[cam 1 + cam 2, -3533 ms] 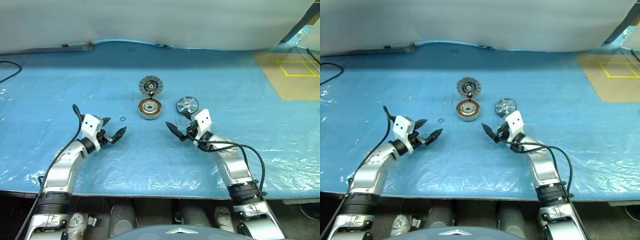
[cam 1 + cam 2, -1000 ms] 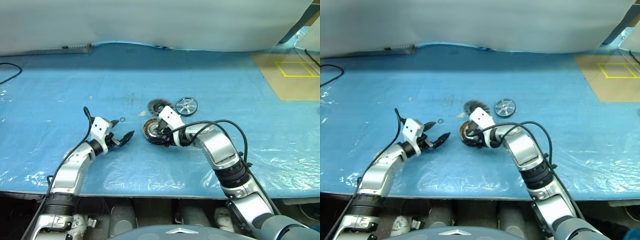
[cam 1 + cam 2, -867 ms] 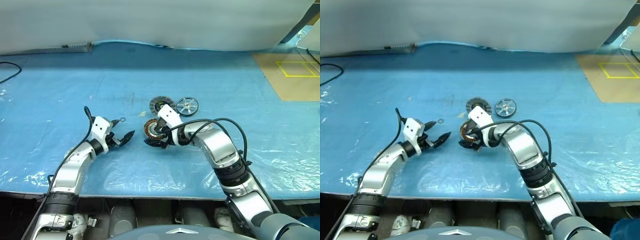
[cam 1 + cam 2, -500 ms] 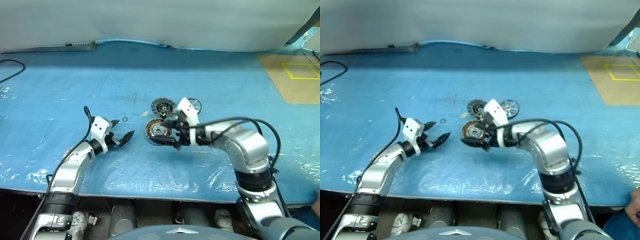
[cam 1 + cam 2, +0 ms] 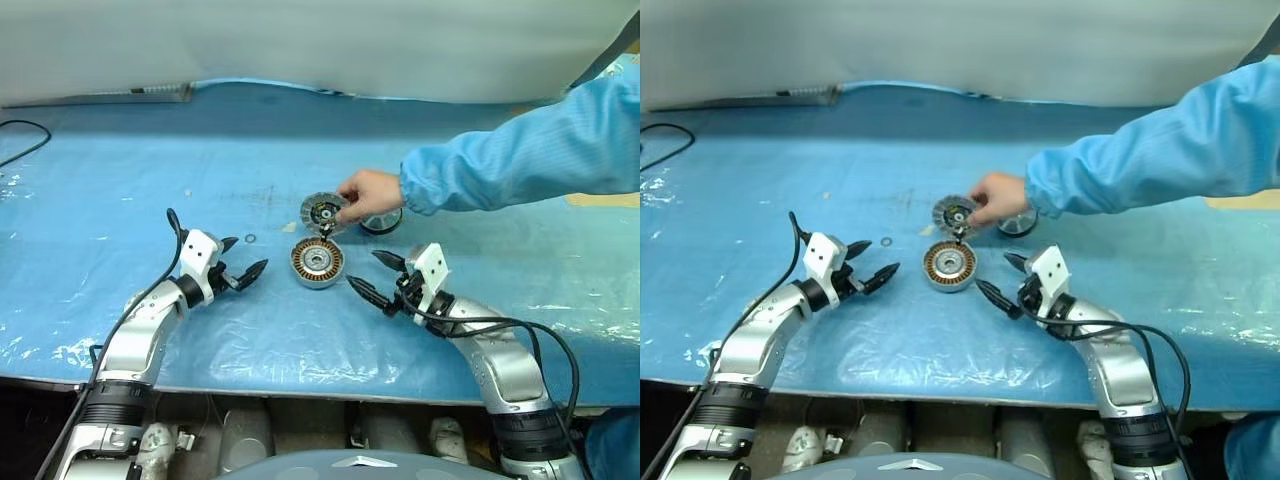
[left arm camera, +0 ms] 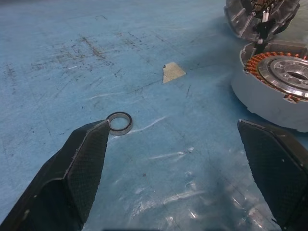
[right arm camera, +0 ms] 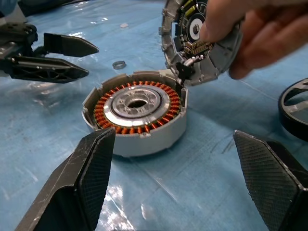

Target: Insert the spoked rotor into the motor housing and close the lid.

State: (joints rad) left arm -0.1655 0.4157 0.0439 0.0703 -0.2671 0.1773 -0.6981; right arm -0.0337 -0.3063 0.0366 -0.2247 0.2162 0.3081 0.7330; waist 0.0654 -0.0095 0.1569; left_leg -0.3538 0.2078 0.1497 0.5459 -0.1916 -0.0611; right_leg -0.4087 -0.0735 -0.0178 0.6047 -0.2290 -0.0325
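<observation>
Motor housing (image 5: 317, 262): centre of the blue worktop (image 5: 120, 180), windings up, cavity empty. Lid (image 5: 322, 211): just beyond it, tilted up on edge in a person's hand (image 5: 368, 193). Spoked rotor (image 5: 383, 221): right of the lid, partly behind that hand. Small ring (image 5: 249, 238): loose, left of the housing.

Left claw (image 5: 240, 262): spread wide, empty, left of the housing.
Right claw (image 5: 376, 276): spread wide, empty, near right of the housing.

Handling advice: wait until the hand clears; take the rotor by its rim with the right claw, keep it level, lower it centred.

Assembly lab bench, blue plastic sheeting (image 5: 300, 330), person's cleanroom sleeve (image 5: 520, 160), yellow floor tape beyond
</observation>
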